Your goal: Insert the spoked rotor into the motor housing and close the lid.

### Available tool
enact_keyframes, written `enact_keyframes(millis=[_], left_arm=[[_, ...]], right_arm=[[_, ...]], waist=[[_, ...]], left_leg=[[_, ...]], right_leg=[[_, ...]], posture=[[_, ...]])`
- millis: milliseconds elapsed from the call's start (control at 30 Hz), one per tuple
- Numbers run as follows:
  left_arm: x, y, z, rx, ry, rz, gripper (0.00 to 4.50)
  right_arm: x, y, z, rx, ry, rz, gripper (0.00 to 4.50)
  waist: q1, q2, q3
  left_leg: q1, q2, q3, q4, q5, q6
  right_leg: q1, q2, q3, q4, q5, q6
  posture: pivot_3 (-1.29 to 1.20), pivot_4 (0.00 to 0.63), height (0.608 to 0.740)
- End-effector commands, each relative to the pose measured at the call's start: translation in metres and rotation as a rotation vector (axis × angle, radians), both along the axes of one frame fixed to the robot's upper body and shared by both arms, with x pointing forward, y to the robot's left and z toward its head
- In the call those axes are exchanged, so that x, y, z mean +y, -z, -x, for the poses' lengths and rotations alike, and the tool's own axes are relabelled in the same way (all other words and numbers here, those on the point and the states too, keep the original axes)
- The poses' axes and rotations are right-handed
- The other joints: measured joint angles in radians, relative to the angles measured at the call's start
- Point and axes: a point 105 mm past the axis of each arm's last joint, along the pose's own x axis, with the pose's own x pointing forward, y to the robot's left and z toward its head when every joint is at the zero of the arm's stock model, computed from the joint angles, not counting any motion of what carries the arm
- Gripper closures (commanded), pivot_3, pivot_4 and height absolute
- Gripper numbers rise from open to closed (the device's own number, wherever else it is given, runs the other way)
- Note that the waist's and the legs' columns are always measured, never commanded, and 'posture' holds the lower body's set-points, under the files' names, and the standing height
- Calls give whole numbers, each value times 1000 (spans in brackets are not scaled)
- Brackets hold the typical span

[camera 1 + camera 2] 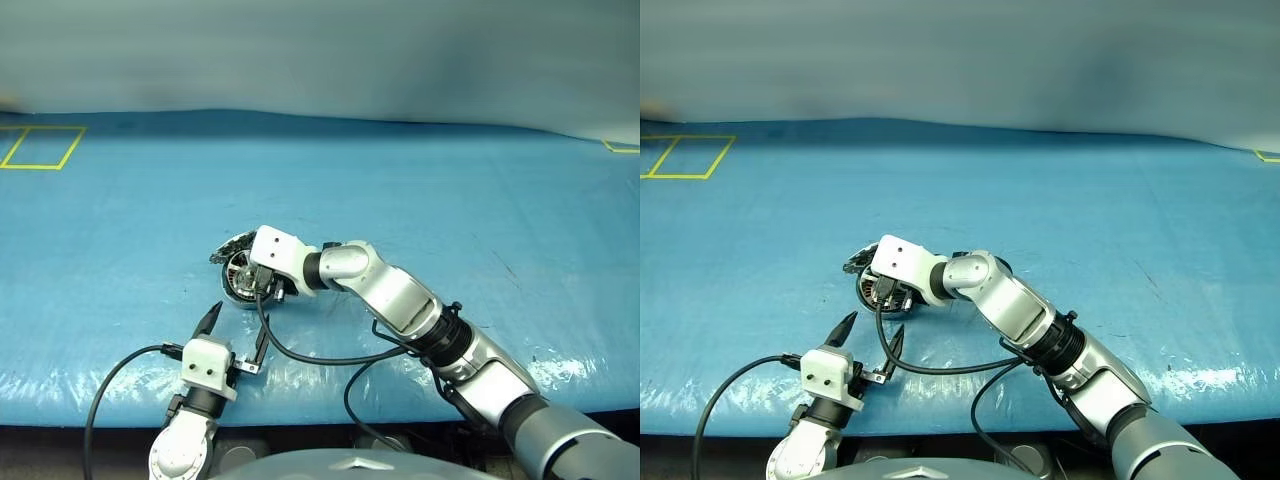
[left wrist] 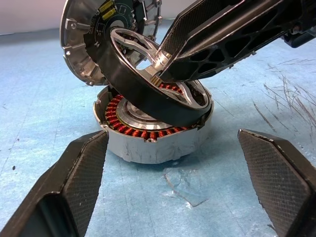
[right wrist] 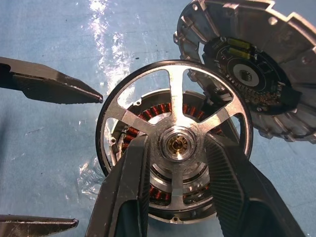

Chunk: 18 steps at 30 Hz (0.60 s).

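Spoked rotor (image 3: 175, 143), our dark-rimmed ring with 6 silvery spokes, hangs tilted over the squat silver-grey motor housing (image 2: 155, 140), whose patterned disc lid (image 3: 252, 74) stands open at 11 o'clock. We judge it rigid, fairly light and slick; its hub suits pinching, where our right gripper (image 3: 175, 148) clamps. Our left gripper (image 2: 173, 182), at 6 o'clock, is spread, empty.

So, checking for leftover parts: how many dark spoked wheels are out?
1: the black-rimmed, silvery-spoked rotor, pinched at its hub by the right gripper, tilted over the copper-wound silver housing.
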Motion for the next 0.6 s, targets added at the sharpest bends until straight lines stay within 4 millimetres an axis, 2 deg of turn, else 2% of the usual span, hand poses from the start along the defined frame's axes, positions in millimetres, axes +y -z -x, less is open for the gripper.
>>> enact_keyframes(millis=[33, 300, 333, 433, 533, 600], left_arm=[[-3, -13, -1, -61, 7, 10, 0], [-5, -13, 0, -58, 13, 11, 0], [-5, -12, 0, -57, 14, 10, 0], [-5, -12, -1, -58, 16, 9, 0], [-5, -13, -1, -60, 16, 9, 0], [-4, -13, -1, -62, 12, 6, 0]], right_arm=[[0, -7, 0, -39, -7, 10, 2815], [-1, -9, -4, -58, 22, 12, 245], [-1, -10, -4, -60, 24, 11, 48], [-1, -14, -3, -52, 30, -11, 48], [-2, -19, -2, -38, 40, -41, 721], [-1, -22, 1, -19, 44, -71, 1341]], waist=[[0, 0, 0], [-3, 0, 0], [-3, 0, 0], [-3, 0, 0], [-2, 0, 0], [-2, 0, 0]], left_leg=[[0, 0, 0, 0, 0, 0], [0, 0, 0, 0, 0, 0], [0, 0, 0, 0, 0, 0], [0, 0, 0, 0, 0, 0], [0, 0, 0, 0, 0, 0], [0, 0, 0, 0, 0, 0]], right_leg=[[0, 0, 0, 0, 0, 0], [-1, 0, 0, 1, 0, 0], [-1, 0, 0, 1, 0, 0], [-1, 0, 0, 1, 0, 0], [-1, 0, 0, 1, 0, 0], [-1, 0, 0, 1, 0, 0]], posture=[[0, 150, 740], [0, 150, 740], [0, 150, 740], [0, 150, 740], [0, 150, 740], [0, 150, 740]])
